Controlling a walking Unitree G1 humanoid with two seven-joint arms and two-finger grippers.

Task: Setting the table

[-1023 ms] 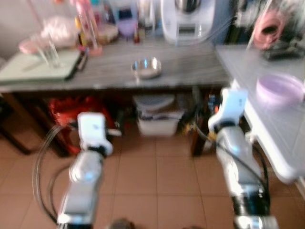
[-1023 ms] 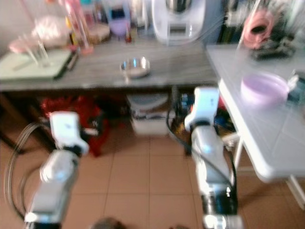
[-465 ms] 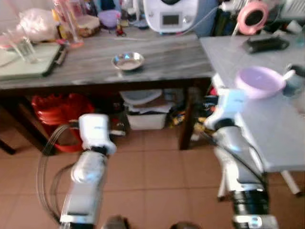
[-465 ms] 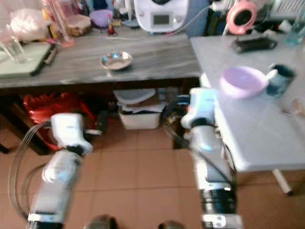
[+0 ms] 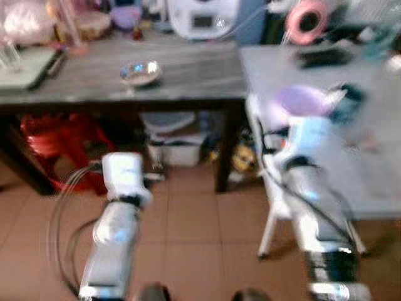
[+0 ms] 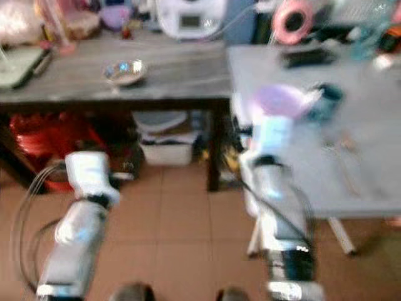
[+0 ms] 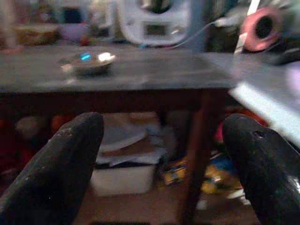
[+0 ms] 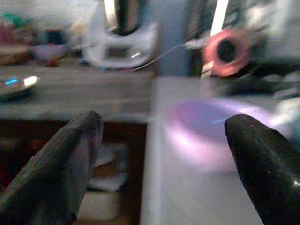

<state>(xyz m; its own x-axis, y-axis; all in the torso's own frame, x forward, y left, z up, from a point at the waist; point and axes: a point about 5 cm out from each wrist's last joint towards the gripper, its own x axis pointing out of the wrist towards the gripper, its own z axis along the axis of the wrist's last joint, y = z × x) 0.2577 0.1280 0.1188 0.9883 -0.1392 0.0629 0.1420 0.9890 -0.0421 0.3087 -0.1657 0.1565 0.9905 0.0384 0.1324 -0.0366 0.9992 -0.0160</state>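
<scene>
Fingers apart on both: left gripper (image 7: 159,159) and right gripper (image 8: 164,154) hold nothing, both arms raised over the tiled floor (image 5: 188,219). Purple bowl (image 5: 299,100) sits near the left edge of the white surface (image 5: 376,169), dark cup (image 5: 346,100) just beside it. Metal bowl (image 5: 140,71) sits near the front edge of the grey surface (image 5: 194,75). Views blurred.

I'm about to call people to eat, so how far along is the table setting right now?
Barely started. A purple bowl and a dark cup already sit on the white table. Nothing is in hand: the left gripper and right gripper are both open and empty, facing the tables. The metal bowl is still on the grey counter.
</scene>
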